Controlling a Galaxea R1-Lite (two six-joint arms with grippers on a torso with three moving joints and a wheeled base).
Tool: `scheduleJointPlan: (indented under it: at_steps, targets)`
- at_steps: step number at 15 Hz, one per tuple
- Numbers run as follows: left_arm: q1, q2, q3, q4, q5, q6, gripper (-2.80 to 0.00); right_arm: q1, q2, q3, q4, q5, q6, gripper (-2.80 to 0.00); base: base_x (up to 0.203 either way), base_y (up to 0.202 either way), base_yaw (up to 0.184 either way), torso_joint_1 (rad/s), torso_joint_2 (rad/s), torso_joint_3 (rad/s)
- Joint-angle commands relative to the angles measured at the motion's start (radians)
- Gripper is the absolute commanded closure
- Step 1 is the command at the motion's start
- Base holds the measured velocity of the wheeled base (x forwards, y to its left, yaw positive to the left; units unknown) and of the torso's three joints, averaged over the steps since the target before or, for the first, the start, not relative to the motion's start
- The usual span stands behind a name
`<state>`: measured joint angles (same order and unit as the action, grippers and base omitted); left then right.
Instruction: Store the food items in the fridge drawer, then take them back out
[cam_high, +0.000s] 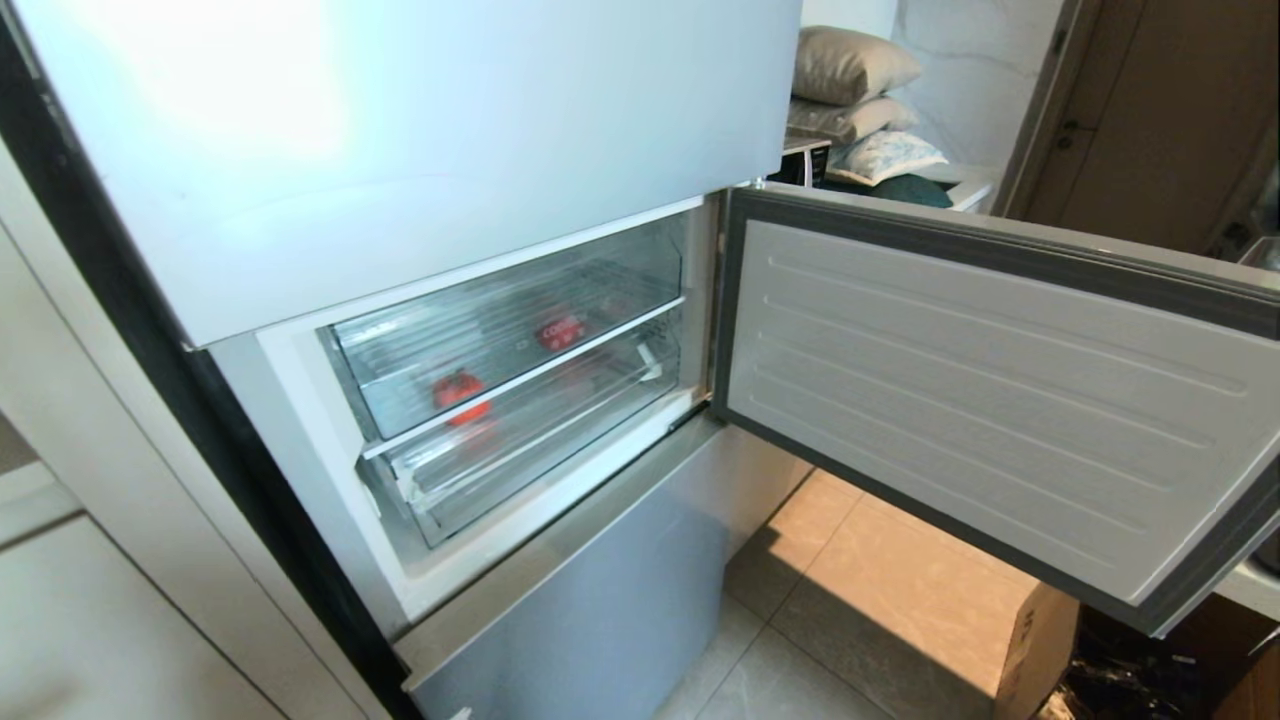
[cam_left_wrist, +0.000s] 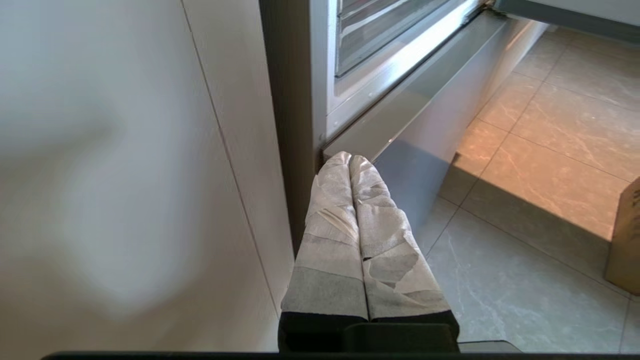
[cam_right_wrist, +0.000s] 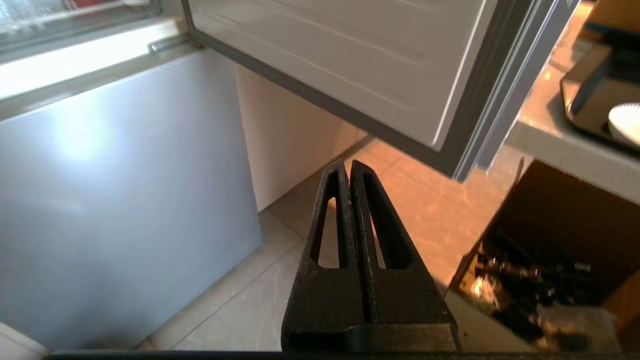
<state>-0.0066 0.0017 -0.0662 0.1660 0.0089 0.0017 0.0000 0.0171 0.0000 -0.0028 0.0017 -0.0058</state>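
Two clear bins sit pushed in behind the fridge's open middle door. The lower one, with torn white tape at its front corners, is the fridge drawer (cam_high: 540, 440). Two red food items show through the clear plastic: one with a green stem (cam_high: 460, 392) and one further back (cam_high: 562, 331). I cannot tell which bin they rest in. Neither arm shows in the head view. My left gripper (cam_left_wrist: 349, 157), its fingers wrapped in pale tape, is shut and empty, low by the fridge's left front corner. My right gripper (cam_right_wrist: 347, 164), black, is shut and empty above the floor tiles beneath the open door.
The open door (cam_high: 990, 400) swings out to the right at drawer height. A silver-blue lower panel (cam_high: 600, 600) is closed below the compartment. A white cabinet (cam_high: 80, 620) flanks the fridge on the left. A cardboard box (cam_high: 1035, 650) stands on the floor at the right, under a counter (cam_right_wrist: 560, 145).
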Motion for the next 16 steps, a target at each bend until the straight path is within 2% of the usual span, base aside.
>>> scheduleJointPlan:
  at_steps: [1,2,3,4,5,7,9,11,13,14,16]
  targets:
    - [0.0,0.0,0.0,0.001,0.0,0.0,0.0,-0.002,0.076,-0.006,-0.011,-0.001,0.023,0.0,0.0,0.0,0.0,0.0,0.0,0.0]
    - [-0.001,0.0,0.0,0.001,0.0,0.0,0.0,-0.005,0.122,-0.033,-0.053,-0.009,0.108,0.0,0.0,0.0,0.0,0.0,0.0,0.0]
    - [0.0,0.0,0.0,0.001,0.0,0.0,0.0,-0.02,0.187,-0.074,-0.097,-0.022,0.239,0.0,0.0,0.0,0.0,0.0,0.0,0.0]
    - [0.0,0.0,0.0,0.001,0.0,0.0,0.0,-0.055,0.284,-0.126,-0.139,-0.035,0.363,0.0,0.0,0.0,0.0,0.0,0.0,0.0]
    - [-0.001,0.0,0.0,0.001,0.0,0.0,0.0,-0.112,0.365,-0.172,-0.174,-0.046,0.454,0.0,0.0,0.0,0.0,0.0,0.0,0.0]
    - [0.0,0.0,0.0,0.001,0.0,0.0,0.0,-0.333,0.472,-0.226,-0.245,-0.057,0.573,0.0,0.0,0.0,0.0,0.0,0.0,0.0]
    - [-0.001,0.0,0.0,0.001,0.0,0.0,0.0,-0.559,0.55,-0.244,-0.33,-0.037,0.638,0.0,0.0,0.0,0.0,0.0,0.0,0.0]
    - [-0.001,0.0,0.0,0.001,0.0,0.0,0.0,-0.796,0.608,-0.258,-0.415,0.048,0.677,0.0,0.0,0.0,0.0,0.0,0.0,0.0]
    - [-0.001,0.0,0.0,0.001,0.0,0.0,0.0,-1.023,0.681,-0.265,-0.492,0.195,0.711,0.0,0.0,0.0,0.0,0.0,0.0,0.0]
    - [-0.001,0.0,0.0,0.001,0.0,0.0,0.0,-1.095,0.736,-0.268,-0.528,0.276,0.728,0.0,0.0,0.0,0.0,0.0,0.0,0.0]
    - [0.0,0.0,0.0,0.001,0.0,0.0,0.0,-1.154,0.909,-0.295,-0.583,0.409,0.76,0.0,0.0,0.0,0.0,0.0,0.0,0.0]
